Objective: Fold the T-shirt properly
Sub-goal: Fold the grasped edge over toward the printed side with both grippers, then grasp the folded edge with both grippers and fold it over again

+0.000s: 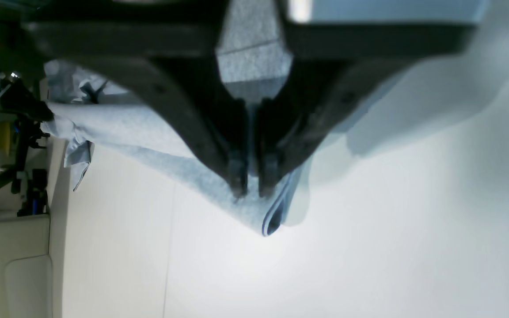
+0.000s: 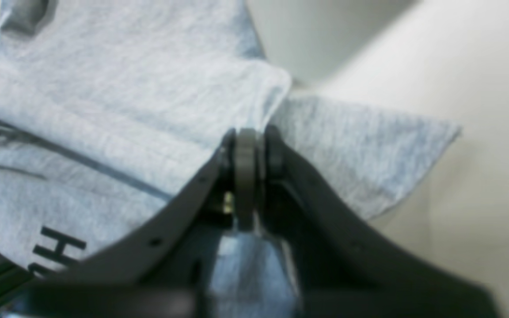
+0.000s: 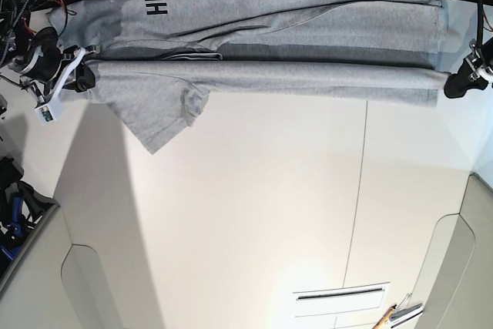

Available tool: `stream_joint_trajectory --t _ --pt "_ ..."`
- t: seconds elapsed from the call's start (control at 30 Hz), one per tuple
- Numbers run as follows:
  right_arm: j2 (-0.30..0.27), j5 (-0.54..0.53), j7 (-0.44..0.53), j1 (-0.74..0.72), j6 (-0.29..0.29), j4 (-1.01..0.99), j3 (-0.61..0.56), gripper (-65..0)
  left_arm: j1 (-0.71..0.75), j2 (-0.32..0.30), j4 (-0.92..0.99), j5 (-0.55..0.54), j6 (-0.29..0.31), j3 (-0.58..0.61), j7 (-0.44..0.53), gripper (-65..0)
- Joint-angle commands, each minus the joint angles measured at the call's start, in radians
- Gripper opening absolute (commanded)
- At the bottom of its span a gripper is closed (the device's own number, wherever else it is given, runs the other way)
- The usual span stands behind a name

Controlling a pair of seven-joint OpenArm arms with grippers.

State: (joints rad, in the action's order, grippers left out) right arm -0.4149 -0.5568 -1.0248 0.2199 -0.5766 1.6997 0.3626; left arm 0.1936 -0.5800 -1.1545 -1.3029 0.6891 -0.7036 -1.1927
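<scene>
The black left gripper (image 1: 251, 185) pinches the hem corner of the light heather-grey cotton T-shirt (image 3: 262, 75), and the right gripper (image 2: 249, 145), blurred, seems clamped near a sleeve. The shirt stretches between them along the white table's (image 3: 254, 213) far edge. Carrying both corners over evenly should keep the fold straight.

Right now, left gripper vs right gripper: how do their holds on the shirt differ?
The left gripper pinches the T-shirt at a hemmed corner; the right gripper is shut on the shoulder end, with a sleeve hanging beside it. Black lettering shows near the right gripper, none near the left gripper. In the base view the left gripper is on the picture's right, the right gripper on its left. Both are shut on fabric, stretching a folded edge between them.
</scene>
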Motion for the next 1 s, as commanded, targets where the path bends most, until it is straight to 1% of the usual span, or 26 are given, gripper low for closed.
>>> stream_joint_trajectory --t 0.0,0.03,0.07,0.13,0.27,0.33,0.43,0.53,0.57,0.67,0.8,0.9,0.97 --pt "-0.017 -0.003 0.003 -0.006 0.005 0.015 0.011 -48.7 -0.005 -0.03 -0.016 -0.025 0.009 -0.009 0.017 -43.3" --pt "-0.017 -0.006 0.004 -0.007 0.005 0.016 0.011 -41.6 -0.005 -0.031 -0.016 -0.025 0.009 -0.009 0.017 -38.0" --pt "-0.017 -0.013 0.004 -0.009 0.005 0.02 0.011 -38.5 -0.005 -0.033 -0.017 -0.025 0.009 -0.009 0.017 -36.2" --pt "-0.017 -0.016 0.021 -0.009 0.005 0.042 0.012 -38.3 -0.005 -0.035 -0.021 -0.025 0.009 -0.01 0.017 -36.2" --pt "-0.016 -0.011 0.097 -0.026 0.005 0.111 0.024 -38.3 -0.005 -0.035 -0.047 -0.036 0.009 -0.01 0.017 -36.2" --pt "-0.015 -0.003 0.13 -0.066 0.005 0.117 0.023 -38.3 -0.005 -0.035 -0.066 -0.042 0.009 -0.01 0.018 -36.2" --pt "0.008 0.013 0.167 -0.148 0.004 0.09 0.019 -37.7 -0.005 -0.035 -0.081 -0.042 0.009 -0.01 0.018 -36.2" --pt "0.025 0.053 0.198 -0.229 0.005 -0.008 -0.018 -29.6 -0.005 -0.035 -0.081 -0.042 0.009 -0.009 0.018 -36.2" --pt "0.031 0.061 0.214 -0.257 0.005 -0.058 -0.036 -27.8 -0.006 -0.035 -0.081 -0.042 0.009 -0.009 0.018 -36.2" --pt "0.044 0.069 0.237 -0.354 0.005 -0.239 -0.114 -27.5 -0.008 -0.035 -0.081 -0.042 0.009 -0.009 0.022 -36.2" --pt "0.055 0.068 0.238 -0.465 0.005 -0.475 -0.249 -27.5 -0.008 -0.032 -0.081 -0.04 0.009 -0.009 0.022 -36.2" --pt "0.07 0.071 0.234 -0.51 0.004 -0.579 -0.34 -27.5 -0.008 -0.032 -0.081 -0.039 0.009 -0.009 0.022 -36.2" --pt "0.087 0.071 0.228 -0.519 0.004 -0.598 -0.379 -28.5 -0.008 -0.032 -0.081 -0.039 0.009 -0.009 0.022 -36.2"
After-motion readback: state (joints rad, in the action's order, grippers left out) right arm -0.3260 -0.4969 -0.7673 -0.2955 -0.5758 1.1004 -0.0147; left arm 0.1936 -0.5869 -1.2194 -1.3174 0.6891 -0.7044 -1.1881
